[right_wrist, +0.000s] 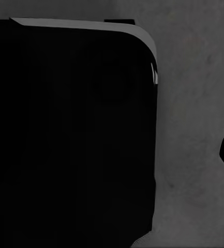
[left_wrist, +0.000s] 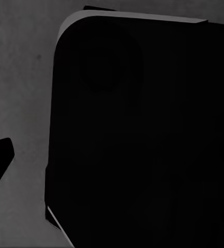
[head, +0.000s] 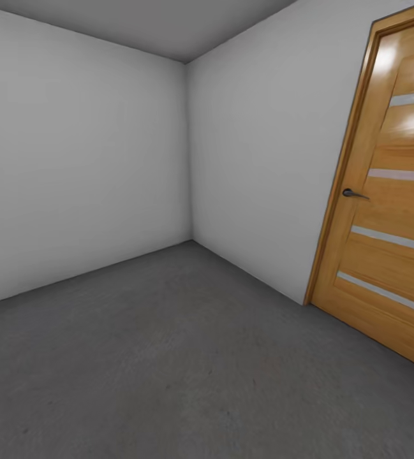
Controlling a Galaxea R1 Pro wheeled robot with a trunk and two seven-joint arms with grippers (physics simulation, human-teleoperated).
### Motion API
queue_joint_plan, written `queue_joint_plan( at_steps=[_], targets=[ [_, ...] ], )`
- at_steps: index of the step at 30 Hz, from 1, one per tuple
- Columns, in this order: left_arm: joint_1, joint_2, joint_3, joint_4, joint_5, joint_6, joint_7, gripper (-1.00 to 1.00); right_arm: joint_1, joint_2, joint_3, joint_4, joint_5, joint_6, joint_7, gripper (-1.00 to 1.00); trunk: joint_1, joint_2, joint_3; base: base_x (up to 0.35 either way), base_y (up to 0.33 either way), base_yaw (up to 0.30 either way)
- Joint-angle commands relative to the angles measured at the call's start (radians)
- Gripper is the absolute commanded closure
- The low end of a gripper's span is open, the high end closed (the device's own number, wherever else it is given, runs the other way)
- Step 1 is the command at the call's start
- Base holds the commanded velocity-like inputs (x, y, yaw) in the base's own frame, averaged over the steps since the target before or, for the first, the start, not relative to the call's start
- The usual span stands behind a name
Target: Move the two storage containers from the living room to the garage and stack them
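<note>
Two pale grey walls [head: 79, 159] meet above rough dark grey concrete floor [head: 168, 357] beside a closed wooden door [head: 391, 204]; jaw state cannot be told.

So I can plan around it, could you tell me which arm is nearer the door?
Right, probably: the door stands ahead to the robot's right, so the left arm lies farther; exact positions cannot be told.

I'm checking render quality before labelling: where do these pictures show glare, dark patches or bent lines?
Head view: bright glare on the upper door; its frame leans, so there is wide-angle distortion; walls evenly lit. Left wrist view: a black rounded body hides detail above the grey floor. Right wrist view: much the same.
</note>
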Motion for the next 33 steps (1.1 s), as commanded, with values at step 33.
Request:
queue_joint_plan(
  at_steps=[33],
  targets=[
    [0.0,0.0,0.002,0.0,0.009,-0.005,0.004,-1.0,-0.001,0.0,-0.001,0.001,-0.001,-0.004,0.0,-1.0,0.001,0.0,-0.001,0.15,0.0,-0.29]
  ],
)
